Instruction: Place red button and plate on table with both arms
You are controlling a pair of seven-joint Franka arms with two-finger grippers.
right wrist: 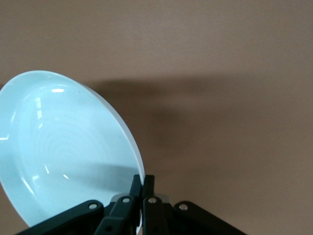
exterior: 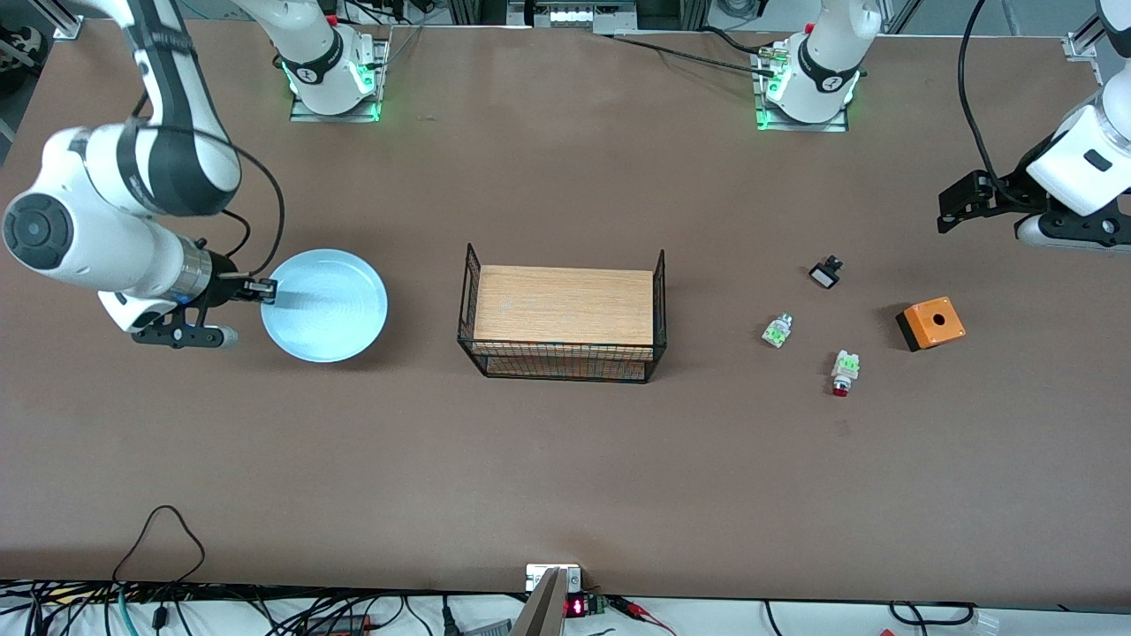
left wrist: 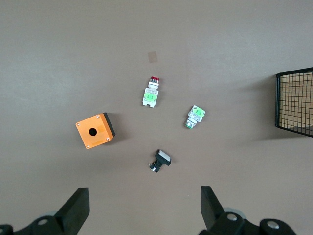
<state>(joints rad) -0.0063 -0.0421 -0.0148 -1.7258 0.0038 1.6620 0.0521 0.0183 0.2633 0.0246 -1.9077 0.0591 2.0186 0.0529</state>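
The pale blue plate (exterior: 325, 305) is held up over the right arm's end of the brown table (exterior: 565, 459). My right gripper (exterior: 265, 289) is shut on its rim, and the right wrist view shows the fingers (right wrist: 142, 183) pinching the plate's edge (right wrist: 63, 147). The plate is lifted off the table. The red button (exterior: 844, 372) lies on the table toward the left arm's end, also seen in the left wrist view (left wrist: 151, 93). My left gripper (exterior: 947, 208) is open and empty, up in the air over that end of the table, its fingers (left wrist: 76, 210) wide apart.
A wood-topped black wire rack (exterior: 563, 314) stands mid-table. Near the red button lie a white-green part without a red cap (exterior: 778, 329), a small black part with a white face (exterior: 826, 272) and an orange box with a hole (exterior: 930, 323).
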